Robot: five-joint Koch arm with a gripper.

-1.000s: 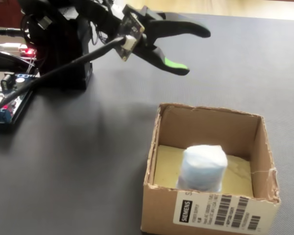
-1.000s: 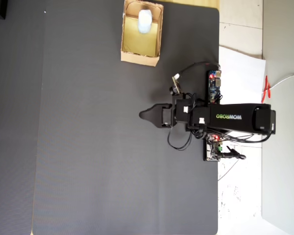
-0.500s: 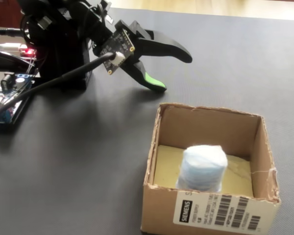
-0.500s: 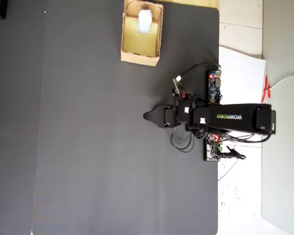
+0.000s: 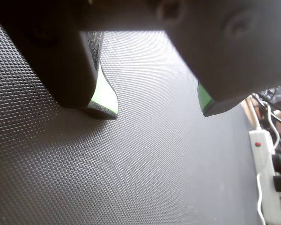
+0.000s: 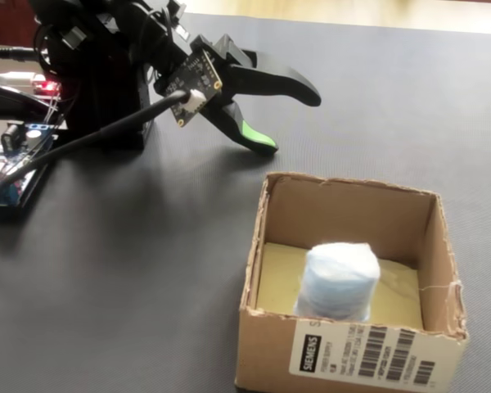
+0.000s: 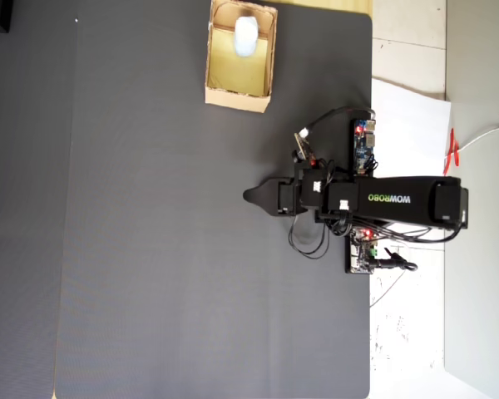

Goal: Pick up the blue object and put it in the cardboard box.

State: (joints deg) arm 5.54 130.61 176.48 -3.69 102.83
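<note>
pincer (image 6: pixel 299 123) seen released, jaws parted, nothing held, hovering low over dark textured mat (image 6: pixel 147 270). blue object (image 6: pixel 340 278) found standing inside cardboard box (image 6: pixel 344 360), well apart from pincer. judged light, soft, squashable; best gripped gently across narrow middle.

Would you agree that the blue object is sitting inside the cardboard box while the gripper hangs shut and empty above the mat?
Not quite: the gripper is open, not shut. The wrist view shows a clear gap between its two green-padded fingertips, with nothing held. The rest stands: the blue object sits inside the cardboard box, and the gripper hangs above the mat.
</note>
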